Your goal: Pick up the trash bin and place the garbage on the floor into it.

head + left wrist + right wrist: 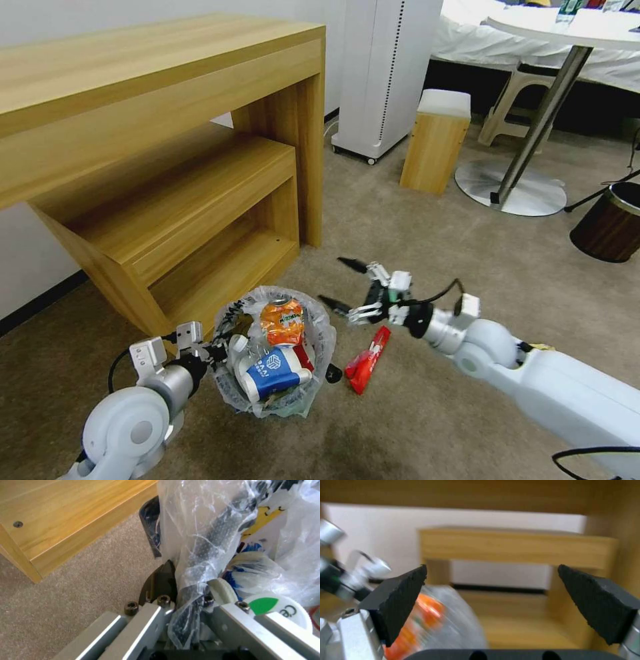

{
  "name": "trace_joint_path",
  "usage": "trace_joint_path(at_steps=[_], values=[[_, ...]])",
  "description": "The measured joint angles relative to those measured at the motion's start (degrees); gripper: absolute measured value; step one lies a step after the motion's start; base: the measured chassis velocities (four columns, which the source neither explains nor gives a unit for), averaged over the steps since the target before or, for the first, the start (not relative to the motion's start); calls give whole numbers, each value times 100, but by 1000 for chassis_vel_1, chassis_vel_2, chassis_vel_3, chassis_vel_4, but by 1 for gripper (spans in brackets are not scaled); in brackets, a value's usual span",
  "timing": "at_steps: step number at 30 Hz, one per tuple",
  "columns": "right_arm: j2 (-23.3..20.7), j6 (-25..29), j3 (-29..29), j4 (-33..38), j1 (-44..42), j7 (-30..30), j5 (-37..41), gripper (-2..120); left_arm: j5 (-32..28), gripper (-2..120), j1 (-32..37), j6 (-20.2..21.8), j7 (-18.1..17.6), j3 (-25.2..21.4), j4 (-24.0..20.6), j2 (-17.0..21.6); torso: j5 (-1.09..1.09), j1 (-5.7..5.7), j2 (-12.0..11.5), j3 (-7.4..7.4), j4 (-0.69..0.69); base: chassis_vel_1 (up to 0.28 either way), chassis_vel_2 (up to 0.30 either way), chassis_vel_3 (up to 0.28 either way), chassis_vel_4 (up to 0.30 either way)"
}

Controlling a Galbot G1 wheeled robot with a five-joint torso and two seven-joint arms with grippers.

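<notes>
The trash bin (319, 333), lined with a crinkly clear bag, sits low over the beige floor (413, 220) in front of the wooden shelf. Inside lie a crushed orange can (282, 321) and a blue-white paper cup (273, 375). My left gripper (219, 348) is shut on the bin's near-left rim; in the left wrist view the left gripper (181, 565) pinches the bag (200, 517) and rim. My right gripper (337, 285) hangs open just right of the bin, empty, above a red wrapper (367, 351) on the carpet. In the right wrist view its fingers (403, 600) frame the shelf.
A wooden desk with lower shelves (167, 173) stands close behind the bin. Farther back are a white tower unit (383, 73), a wood-sided stool (435, 140), a round table's metal foot (510, 188) and a brown bin with a metal rim (610, 223).
</notes>
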Motion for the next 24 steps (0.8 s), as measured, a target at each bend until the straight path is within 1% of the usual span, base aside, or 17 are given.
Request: trace_joint_path(at_steps=[2, 3, 4, 6, 7, 8, 9, 11, 13, 14, 15, 16, 17, 19, 21, 22, 24], values=[[-131, 5, 271, -133, -300, 106, -174, 100, 2, 0, -18, -4, 6, -3, 22, -6, 1, 0, 0, 0, -1, 0, 0, 0, 0], [-131, 5, 271, -133, -300, 106, -174, 100, 2, 0, -18, -4, 6, -3, 22, -6, 1, 0, 0, 0, -1, 0, 0, 0, 0], [-233, 17, 495, -316, -577, 206, -513, 100, 11, 0, -21, -8, 9, -10, 37, -17, 1, 0, 0, 0, -3, 0, 0, 0, 0], [-310, 140, 643, -577, -822, 211, -941, 100, 41, 0, -5, -17, 23, -22, 37, -45, 2, 0, 0, 0, 0, 0, 0, 0, 0], [-310, 140, 643, -577, -822, 211, -941, 100, 41, 0, -5, -17, 23, -22, 37, -45, 2, 0, 0, 0, 0, 0, 0, 0, 0], [-372, 163, 790, -738, -1060, 190, -1251, 100, 58, 0, -2, -19, 29, -24, 39, -65, 4, 0, 0, 1, 0, 0, 0, 0, 0], [-401, 234, 863, -876, -1237, 179, -1437, 100, 73, 0, -3, -20, 35, -24, 46, -80, 0, 0, 1, 0, -1, 0, 0, 0, 0], [-403, 273, 894, -983, -1338, 157, -1554, 100, 80, 0, -6, -21, 42, -22, 50, -88, -1, 0, 0, 0, -2, 0, 0, 0, 0], [-317, 399, 934, -1422, -1526, 87, -1989, 100, 96, 0, -10, -24, 55, -14, 55, -114, 2, 0, 1, 0, -2, 0, 0, 0, 0], [-317, 399, 934, -1422, -1526, 87, -1989, 100, 96, 0, -10, -24, 55, -14, 55, -114, 2, 0, 1, 0, -2, 0, 0, 0, 0], [-281, 439, 934, -1570, -1543, 58, -2126, 100, 99, 0, -10, -25, 55, -13, 55, -117, 2, 0, 0, 0, -1, 0, 0, 0, 0], [-210, 499, 934, -1856, -1552, 6, -2434, 100, 107, 0, -10, -25, 59, -12, 55, -126, 3, 0, 0, 0, -1, 0, 0, 0, 0], [-179, 499, 933, -1998, -1533, -36, -2635, 100, 112, 0, -9, -26, 60, -12, 58, -133, 3, 0, 0, 0, -1, 0, 0, 0, 0], [-164, 499, 925, -2056, -1506, -46, -2713, 100, 113, 0, -9, -27, 62, -12, 61, -136, 2, 0, 0, 0, -2, 0, 0, 0, 0], [-44, 541, 896, -2342, -1286, -260, -3164, 100, 136, 0, -4, -30, 81, -14, 89, -163, -1, 0, 1, 0, -1, 0, 0, 0, 0], [-44, 541, 896, -2342, -1286, -260, -3164, 100, 136, 0, -4, -30, 81, -14, 89, -163, -1, 0, 1, 0, -1, 0, 0, 0, 0], [69, 639, 891, -2577, -1060, -620, -3700, 100, 186, 0, -6, -41, 98, -10, 128, -198, 2, 0, 0, 0, 1, 0, 0, 0, 0]])
